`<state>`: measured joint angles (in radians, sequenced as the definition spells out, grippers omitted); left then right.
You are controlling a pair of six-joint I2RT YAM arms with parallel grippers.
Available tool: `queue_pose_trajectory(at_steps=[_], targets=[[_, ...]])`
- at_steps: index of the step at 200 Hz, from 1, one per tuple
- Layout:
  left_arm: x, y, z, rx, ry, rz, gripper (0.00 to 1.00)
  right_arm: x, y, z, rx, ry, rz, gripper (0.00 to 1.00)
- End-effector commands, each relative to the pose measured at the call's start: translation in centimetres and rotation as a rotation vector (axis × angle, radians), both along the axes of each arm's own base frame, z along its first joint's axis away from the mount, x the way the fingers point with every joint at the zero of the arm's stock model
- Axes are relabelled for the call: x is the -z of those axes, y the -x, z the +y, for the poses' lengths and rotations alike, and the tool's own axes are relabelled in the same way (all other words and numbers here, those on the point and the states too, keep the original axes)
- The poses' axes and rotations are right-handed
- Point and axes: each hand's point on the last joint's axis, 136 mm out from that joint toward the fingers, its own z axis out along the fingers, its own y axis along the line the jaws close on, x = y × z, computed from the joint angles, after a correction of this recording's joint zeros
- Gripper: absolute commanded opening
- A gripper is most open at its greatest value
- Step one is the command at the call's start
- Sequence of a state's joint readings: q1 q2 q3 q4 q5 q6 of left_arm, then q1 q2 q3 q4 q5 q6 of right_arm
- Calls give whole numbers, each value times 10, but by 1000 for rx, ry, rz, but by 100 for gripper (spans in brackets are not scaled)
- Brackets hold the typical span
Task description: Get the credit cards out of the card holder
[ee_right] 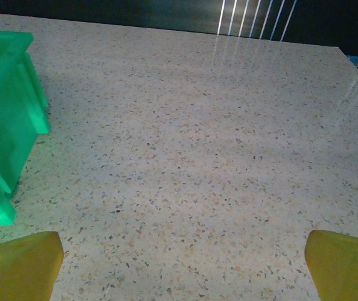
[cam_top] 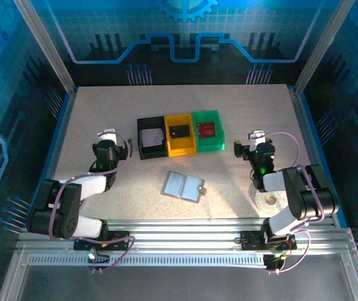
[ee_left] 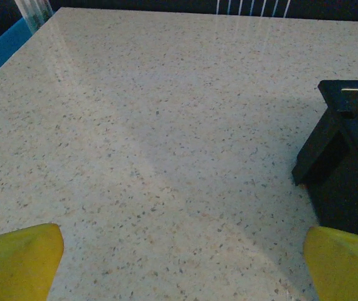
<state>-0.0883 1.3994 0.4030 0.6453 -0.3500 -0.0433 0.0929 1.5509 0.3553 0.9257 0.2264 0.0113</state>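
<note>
Your table [cam_top: 103,113] carries a row of black bin [cam_top: 141,149], yellow bin [cam_top: 180,151] and green bin [cam_top: 210,147], holding a pale card [cam_top: 153,136], dark card [cam_top: 179,131] and red card [cam_top: 206,130]. The card holder [cam_top: 182,186] lies open at 6 o'clock of the yellow bin. Left gripper [ee_left: 182,263], at 9 o'clock of the row, and right gripper [ee_right: 182,263], at 3 o'clock, are spread wide, holding nothing.

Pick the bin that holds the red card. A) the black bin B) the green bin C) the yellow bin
B: in the top view the red card lies inside the green bin, at the right end of the row of three.
</note>
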Motion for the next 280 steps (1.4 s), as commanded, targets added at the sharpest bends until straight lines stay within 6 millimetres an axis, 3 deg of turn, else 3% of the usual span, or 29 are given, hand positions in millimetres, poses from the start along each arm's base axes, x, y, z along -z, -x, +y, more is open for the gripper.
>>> queue_pose_trajectory(at_steps=[1, 37, 62, 280], targets=[[-16, -14, -3, 40, -13, -85, 99, -13, -7, -5, 17, -18, -39, 100], [-5, -21, -8, 80, -3, -73, 99, -14, -7, -5, 15, -18, -40, 100], [3, -17, 3, 43, 30, -87, 99, -14, -7, -5, 14, -18, -40, 100], [3, -16, 3, 43, 22, -112, 99, -14, -7, -5, 13, -17, -40, 100]])
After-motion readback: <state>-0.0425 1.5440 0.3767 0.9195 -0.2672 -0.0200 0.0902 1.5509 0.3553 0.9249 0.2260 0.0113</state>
